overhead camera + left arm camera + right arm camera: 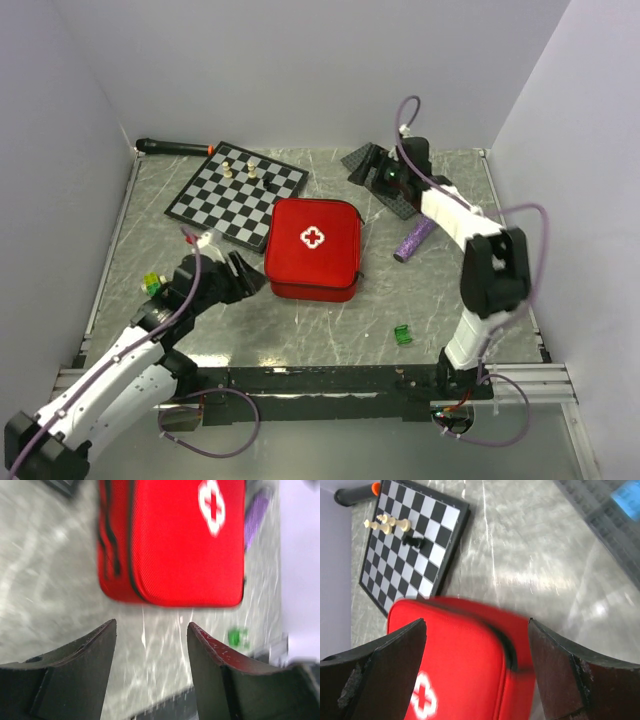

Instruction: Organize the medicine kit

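I see the soft red fabric medicine kit zipped shut mid-table, squarish with rounded corners; left gripper spread wide just beside its edge; right gripper likewise spread, apart from it, empty.

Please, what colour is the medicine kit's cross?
The cross on the medicine kit is white; top external view.

left arm: white shells, black joints | right arm: same | cables: purple | fingers: black, scuffed
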{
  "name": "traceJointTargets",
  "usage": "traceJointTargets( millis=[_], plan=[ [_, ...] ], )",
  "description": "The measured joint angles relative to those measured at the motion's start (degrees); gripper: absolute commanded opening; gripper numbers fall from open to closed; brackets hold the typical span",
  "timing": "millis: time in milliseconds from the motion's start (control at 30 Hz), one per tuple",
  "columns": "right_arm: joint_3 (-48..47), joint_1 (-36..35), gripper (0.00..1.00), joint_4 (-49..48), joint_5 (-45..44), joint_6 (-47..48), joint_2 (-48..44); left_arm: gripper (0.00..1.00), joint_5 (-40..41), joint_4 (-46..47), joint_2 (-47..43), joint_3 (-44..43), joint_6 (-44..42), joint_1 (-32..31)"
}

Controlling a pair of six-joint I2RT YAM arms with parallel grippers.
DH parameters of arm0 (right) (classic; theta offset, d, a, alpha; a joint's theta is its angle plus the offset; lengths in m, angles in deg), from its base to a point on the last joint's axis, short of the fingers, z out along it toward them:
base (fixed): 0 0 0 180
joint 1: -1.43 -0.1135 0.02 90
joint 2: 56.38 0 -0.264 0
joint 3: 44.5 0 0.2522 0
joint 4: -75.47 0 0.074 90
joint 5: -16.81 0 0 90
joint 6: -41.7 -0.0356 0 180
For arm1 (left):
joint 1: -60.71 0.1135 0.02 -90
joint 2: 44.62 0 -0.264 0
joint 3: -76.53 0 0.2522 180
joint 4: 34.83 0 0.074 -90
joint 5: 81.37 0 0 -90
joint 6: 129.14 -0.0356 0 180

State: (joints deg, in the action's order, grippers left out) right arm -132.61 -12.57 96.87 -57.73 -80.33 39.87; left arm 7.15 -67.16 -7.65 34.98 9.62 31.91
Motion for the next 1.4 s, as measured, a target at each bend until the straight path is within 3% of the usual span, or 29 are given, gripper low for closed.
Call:
traceJointTargets(
  millis=[167, 367, 500, 700, 933, 1133, 1400],
  plan=[
    [-12.37, 0.42, 0.88, -0.83, 7.93, 0.66, 15.67, 0.61, -2.45, 0.26, 7.17, 0.13, -0.07, -4.94],
    [-16.17, 0.37, 0.88, -0.9, 15.96, 1.99, 22.25, 0.62, -3.1, 0.26, 15.21, 0.13, -0.48, -6.43],
    [-13.22, 0.39, 0.88, -4.76, 19.56, 1.38, 22.25, 0.61, -3.04, 1.09, 19.85, 0.13, -0.48, -6.45],
    [0.04, 0.24, 0.86, -16.41, 23.15, -2.56, 20.68, 0.61, -2.64, 3.76, 24.98, 0.13, -0.63, -6.45],
    [14.75, 0.39, 0.86, -21.92, 21.05, -2.82, 9.99, 0.63, -1.05, 5.84, 31.28, -0.92, 0.02, -6.58],
    [24.33, 0.42, 0.86, -19.87, 16.17, 0.85, -1.68, 0.64, 1.62, 5.75, 35.74, -3.52, 0.48, -6.51],
    [37.42, 0.22, 0.86, -13.86, 9.38, 5.27, -18.4, 0.65, 8.85, 3.85, 45.9, -13.46, 0.28, -4.81]
  ],
)
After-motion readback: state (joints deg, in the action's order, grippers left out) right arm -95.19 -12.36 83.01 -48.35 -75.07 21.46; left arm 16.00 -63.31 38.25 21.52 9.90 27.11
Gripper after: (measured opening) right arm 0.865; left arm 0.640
